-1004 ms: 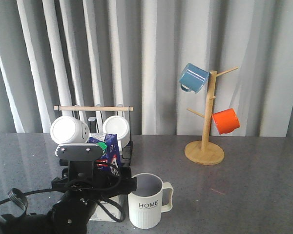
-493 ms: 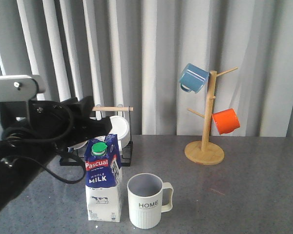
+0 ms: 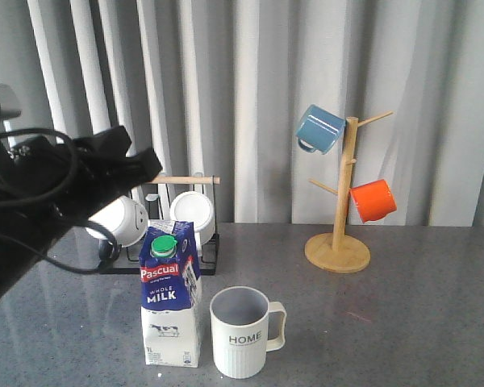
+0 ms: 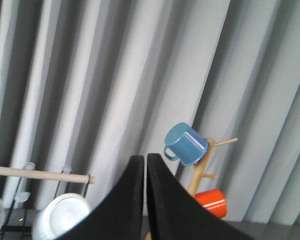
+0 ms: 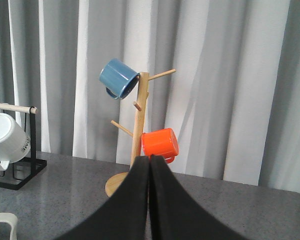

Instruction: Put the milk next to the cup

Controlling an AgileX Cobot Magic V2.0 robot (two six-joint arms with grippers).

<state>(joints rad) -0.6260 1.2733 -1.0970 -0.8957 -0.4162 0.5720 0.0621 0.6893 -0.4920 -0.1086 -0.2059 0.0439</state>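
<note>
The milk carton (image 3: 171, 297) stands upright on the grey worktop (image 3: 403, 314), just beside the ribbed cup (image 3: 244, 331) marked "HOME", on the side away from the cup's handle; a narrow gap seems to separate them. Judged from this, the placing looks done. The left gripper (image 4: 145, 170) is raised well above the carton, its fingers pressed together and holding nothing. The right gripper (image 5: 150, 167) is likewise closed and empty, pointing toward the wooden mug tree (image 5: 138, 135). The carton is tall on a small base, so it would likely tip easily if nudged near the top. Its cardboard walls are smooth and would give under a hard squeeze; if full, it would be fairly heavy. A hold across the flat sides around mid-height, below the green cap (image 3: 163, 245), seems soundest.
</note>
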